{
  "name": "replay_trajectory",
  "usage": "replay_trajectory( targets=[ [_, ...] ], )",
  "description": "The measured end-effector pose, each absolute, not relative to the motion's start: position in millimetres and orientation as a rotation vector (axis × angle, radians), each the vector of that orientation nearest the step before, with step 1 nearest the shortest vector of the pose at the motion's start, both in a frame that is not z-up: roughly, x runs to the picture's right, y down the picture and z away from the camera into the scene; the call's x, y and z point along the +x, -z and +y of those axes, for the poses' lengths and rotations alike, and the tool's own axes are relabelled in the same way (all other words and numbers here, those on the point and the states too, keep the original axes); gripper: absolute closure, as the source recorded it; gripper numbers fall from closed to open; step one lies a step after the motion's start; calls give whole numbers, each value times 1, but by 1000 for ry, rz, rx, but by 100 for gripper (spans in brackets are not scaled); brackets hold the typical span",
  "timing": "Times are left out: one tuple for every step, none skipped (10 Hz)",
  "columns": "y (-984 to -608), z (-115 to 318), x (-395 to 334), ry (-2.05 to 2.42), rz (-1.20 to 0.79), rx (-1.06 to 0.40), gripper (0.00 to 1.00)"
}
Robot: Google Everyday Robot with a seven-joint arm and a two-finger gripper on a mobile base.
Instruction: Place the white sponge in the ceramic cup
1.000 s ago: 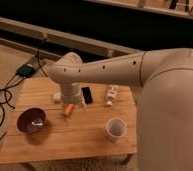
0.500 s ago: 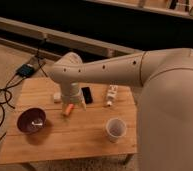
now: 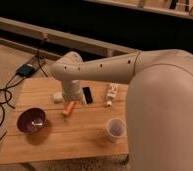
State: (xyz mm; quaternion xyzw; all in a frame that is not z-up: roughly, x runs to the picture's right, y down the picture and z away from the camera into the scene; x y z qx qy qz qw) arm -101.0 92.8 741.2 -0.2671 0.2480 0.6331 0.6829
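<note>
The white sponge (image 3: 57,96) is a small white block on the wooden table (image 3: 80,142), towards its back left. The ceramic cup (image 3: 115,129) stands upright near the table's front right, with a greyish inside. My gripper (image 3: 71,99) hangs down from the big white arm right beside the sponge, on its right, well above the tabletop. The wrist hides most of it. The cup is well apart from the gripper, to the front right.
A dark purple bowl (image 3: 31,120) sits at the front left. An orange item (image 3: 68,108) lies just in front of the gripper. A black object (image 3: 87,94) and a white tube-like bottle (image 3: 110,94) lie behind the cup. Cables and a dark box (image 3: 26,70) are on the floor to the left.
</note>
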Motion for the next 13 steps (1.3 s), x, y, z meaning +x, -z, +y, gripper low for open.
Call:
replay_trajectory(
  targets=[
    [-751, 89, -101, -1419, 559, -599, 35],
    [-765, 85, -103, -1411, 562, -601, 35],
    [-775, 82, -107, -1399, 563, -604, 35],
    [-783, 79, -112, -1386, 561, -605, 35],
    [-796, 76, -121, -1361, 560, -606, 35],
    [-805, 74, -127, -1339, 556, -603, 35],
    [-814, 72, -136, -1312, 551, -607, 35],
    [-826, 69, -145, -1271, 539, -607, 35],
    [-834, 68, -152, -1243, 530, -609, 35],
    [-844, 65, -160, -1208, 513, -611, 35],
    [-853, 62, -166, -1184, 499, -610, 35],
    [-866, 59, -174, -1158, 480, -618, 35],
    [-875, 56, -180, -1144, 467, -622, 35]
  ],
)
